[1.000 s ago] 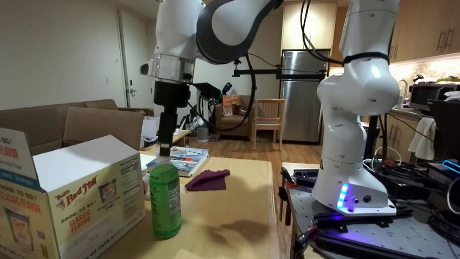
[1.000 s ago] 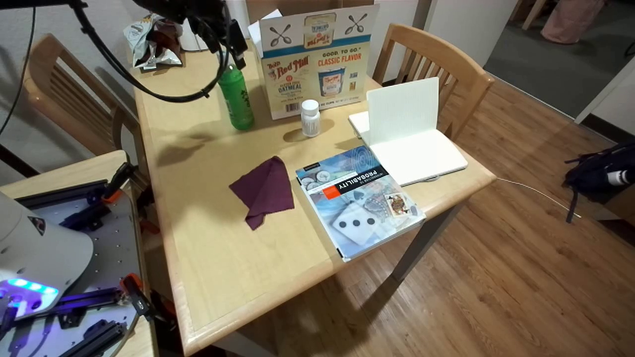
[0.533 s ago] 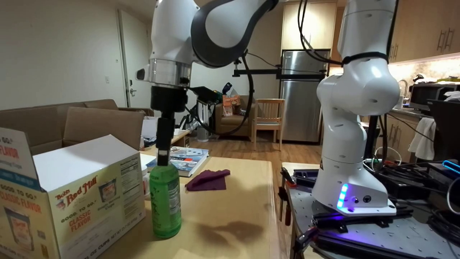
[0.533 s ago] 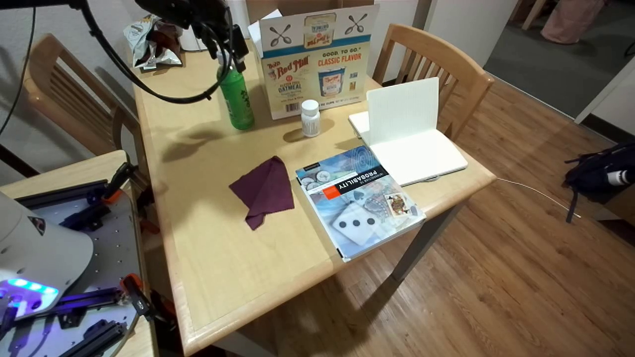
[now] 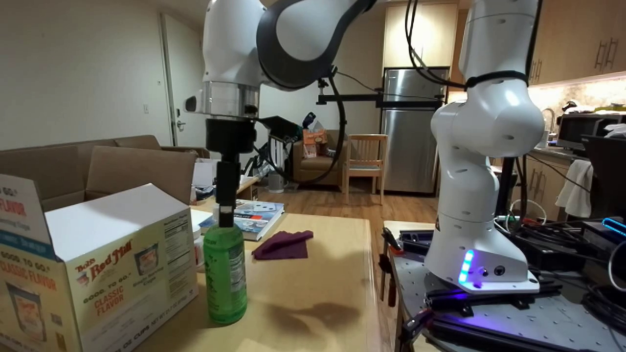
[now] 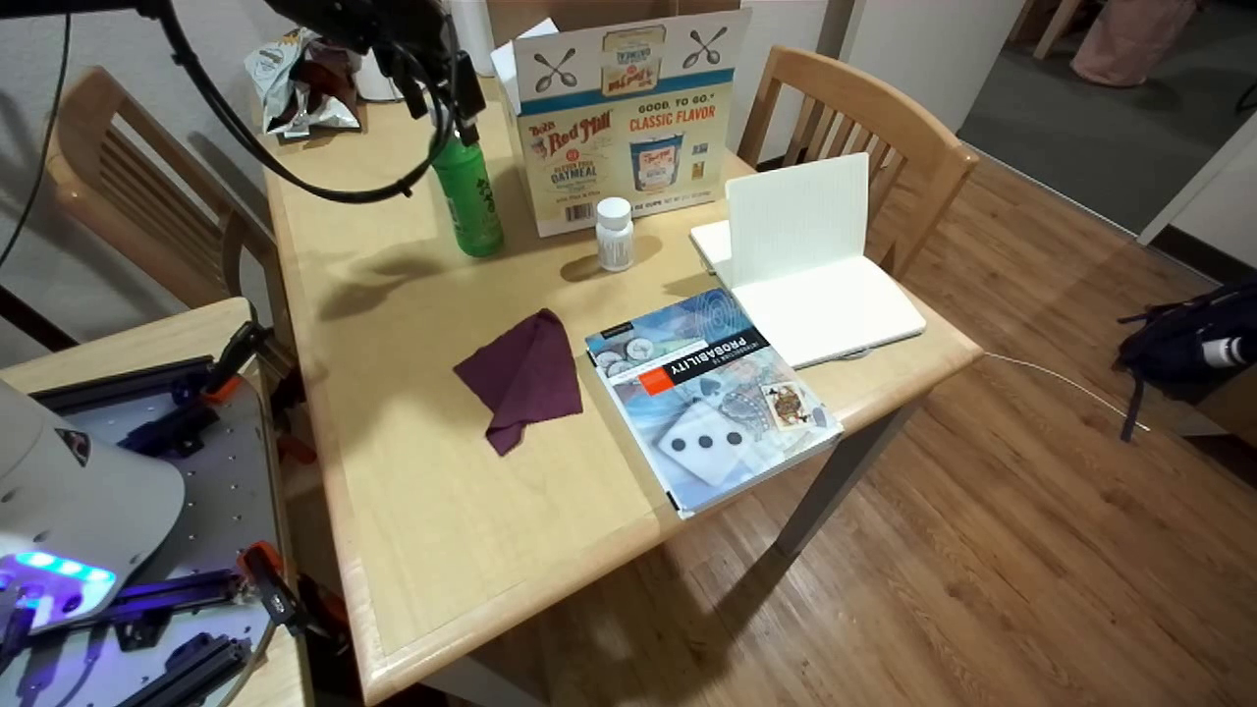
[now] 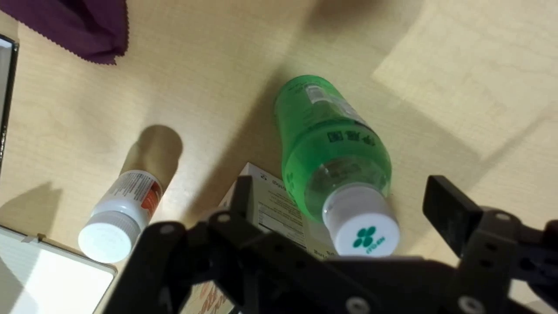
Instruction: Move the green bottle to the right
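Note:
The green bottle [image 5: 226,274] stands upright on the table beside the cardboard box. It also shows in an exterior view [image 6: 473,201] and in the wrist view [image 7: 331,135]. Its body is translucent green, and its cap [image 7: 366,226] is white with a green logo. My gripper [image 5: 226,217] points down over the bottle's top; it also shows in an exterior view [image 6: 447,113]. In the wrist view, the gripper [image 7: 342,203] is open, one finger on each side of the cap. Gaps show between the cap and both fingers. The fingers partly hide the bottle's top in both exterior views.
The open cardboard box [image 6: 628,147] stands close to the bottle. A white pill bottle [image 6: 615,236], a purple cloth [image 6: 525,378], a probability book [image 6: 712,403] and an open notebook [image 6: 825,304] lie or stand on the table [image 6: 412,491]. A foil bag [image 6: 304,88] is at the far end.
My gripper has come down over the bottle's top, with its fingertips now lower around the cap. The bottle and the other objects have not moved.

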`<state>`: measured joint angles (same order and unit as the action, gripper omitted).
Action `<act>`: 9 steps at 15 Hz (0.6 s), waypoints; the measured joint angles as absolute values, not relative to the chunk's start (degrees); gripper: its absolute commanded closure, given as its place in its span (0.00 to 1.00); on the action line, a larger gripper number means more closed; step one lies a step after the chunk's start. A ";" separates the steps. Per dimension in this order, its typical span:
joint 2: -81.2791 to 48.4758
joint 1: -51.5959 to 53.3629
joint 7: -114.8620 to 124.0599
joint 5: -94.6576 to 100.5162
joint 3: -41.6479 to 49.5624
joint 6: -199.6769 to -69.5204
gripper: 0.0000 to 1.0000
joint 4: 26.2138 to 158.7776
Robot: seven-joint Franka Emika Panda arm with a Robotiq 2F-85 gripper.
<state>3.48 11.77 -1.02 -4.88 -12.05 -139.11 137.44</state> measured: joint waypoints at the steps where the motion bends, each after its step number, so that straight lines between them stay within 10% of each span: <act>1: 3.29 11.77 -1.02 -4.82 -12.05 -137.31 0.00 136.74; 9: 0.57 11.76 -6.65 -6.54 -11.56 -132.84 0.00 132.74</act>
<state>0.57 11.76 -6.65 -6.54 -11.56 -132.84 132.74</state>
